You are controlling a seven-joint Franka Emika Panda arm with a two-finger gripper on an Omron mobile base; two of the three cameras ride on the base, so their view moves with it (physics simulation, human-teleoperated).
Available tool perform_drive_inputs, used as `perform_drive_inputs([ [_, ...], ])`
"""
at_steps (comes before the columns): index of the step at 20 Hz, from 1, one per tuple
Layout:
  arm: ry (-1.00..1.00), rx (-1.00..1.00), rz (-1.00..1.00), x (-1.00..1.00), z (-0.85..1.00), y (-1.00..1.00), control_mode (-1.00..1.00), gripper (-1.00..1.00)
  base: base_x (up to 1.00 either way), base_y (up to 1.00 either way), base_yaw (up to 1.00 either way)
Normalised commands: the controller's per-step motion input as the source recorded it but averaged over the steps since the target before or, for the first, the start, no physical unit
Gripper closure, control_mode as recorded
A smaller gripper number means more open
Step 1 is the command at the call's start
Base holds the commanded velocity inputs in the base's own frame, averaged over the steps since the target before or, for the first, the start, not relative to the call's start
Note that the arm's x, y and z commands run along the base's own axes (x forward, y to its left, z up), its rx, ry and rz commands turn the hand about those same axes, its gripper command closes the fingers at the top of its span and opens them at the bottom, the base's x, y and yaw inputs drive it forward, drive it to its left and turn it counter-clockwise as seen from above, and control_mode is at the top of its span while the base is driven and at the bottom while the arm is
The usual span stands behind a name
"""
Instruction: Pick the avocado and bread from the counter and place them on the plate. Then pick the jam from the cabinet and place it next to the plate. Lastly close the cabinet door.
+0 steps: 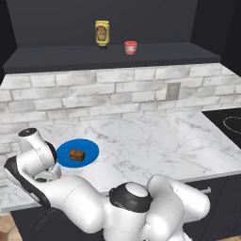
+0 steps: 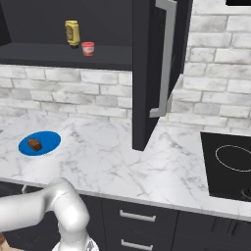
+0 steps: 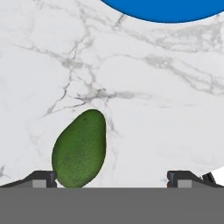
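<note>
text: none legible | yellow bottle (image 1: 102,33) label: too small to read

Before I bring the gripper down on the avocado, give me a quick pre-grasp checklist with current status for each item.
1. Jaws of the gripper wide open: ok.
2. Avocado centred between the fingertips: not ok, it lies close to one fingertip.
3. Avocado lies free on the counter, nothing touching it: ok.
4. Bread already on the plate: ok.
5. Room left on the plate for the avocado: ok.
6. Height of the gripper above the counter: cannot tell.
</note>
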Motion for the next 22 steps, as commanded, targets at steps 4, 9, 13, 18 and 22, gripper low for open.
perform_drive_inputs([
  [4, 0.00, 0.00, 0.00, 0.10, -0.06, 0.11, -1.00, -1.00, 0.00, 0.00, 0.00],
  [9, 0.00, -0.01, 0.00, 0.12, -0.11, 0.12, -1.00, -1.00, 0.00, 0.00, 0.00],
  [13, 0.00, -0.01, 0.00, 0.14, -0.11, 0.13, -1.00, -1.00, 0.00, 0.00, 0.00],
  [18, 0.00, 0.00, 0.00, 0.06, -0.11, 0.07, -1.00, -1.00, 0.00, 0.00, 0.00],
  [22, 0.00, 0.00, 0.00, 0.02, -0.16, 0.05, -1.00, -1.00, 0.00, 0.00, 0.00],
])
